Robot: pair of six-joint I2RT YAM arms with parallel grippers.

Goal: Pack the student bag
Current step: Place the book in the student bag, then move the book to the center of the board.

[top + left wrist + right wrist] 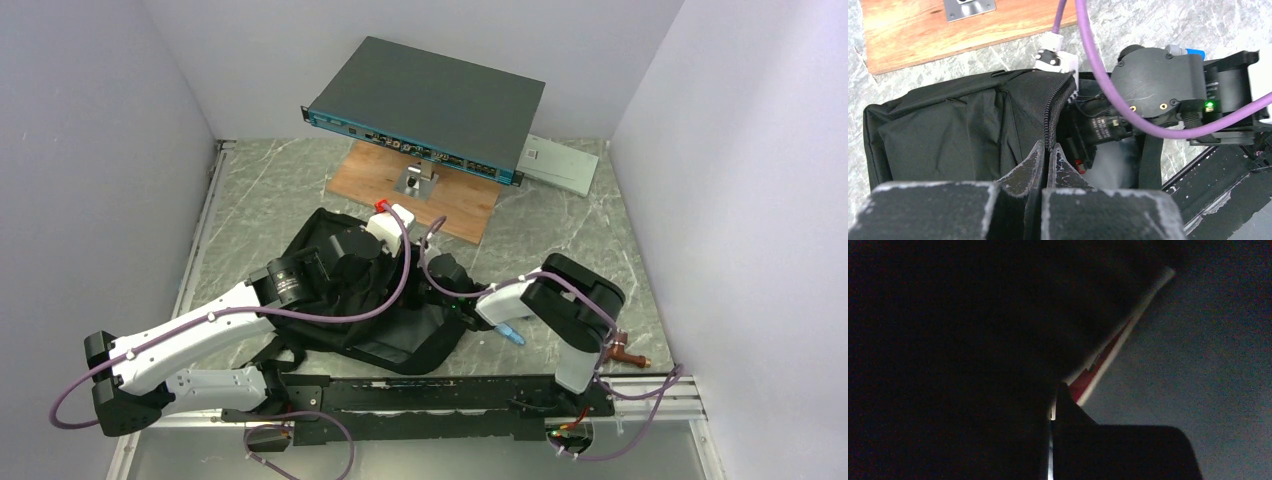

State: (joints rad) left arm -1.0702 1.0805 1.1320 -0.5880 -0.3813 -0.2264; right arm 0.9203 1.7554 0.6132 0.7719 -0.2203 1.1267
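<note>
Two arms: I have the left arm and the right arm both reaching in from the near edge to the student bag.
Bag position: it lies on the grey marbled counter, between the arm bases and the wooden board. It is near the board but not touching it.
Bag condition: black soft fabric, with the zipped mouth open on the side facing the right arm.
Left hand: the fingers are together, clamped on the zipper edge of the bag's mouth.
Right hand: it is down inside the bag. The left wrist view shows only its black wrist body, with a green light, at the opening. Its own camera is almost black, so I cannot tell whether the fingers are apart or together.
Inside the bag: a pale strip with a red band runs diagonally up from the fingertip. I cannot identify it.
Rack-mount device: dark grey with a teal front, raised on a stand over the board, behind the bag.
Grey box: flat, just beside the device's right end.
Purple cable: it loops over the bag.
</note>
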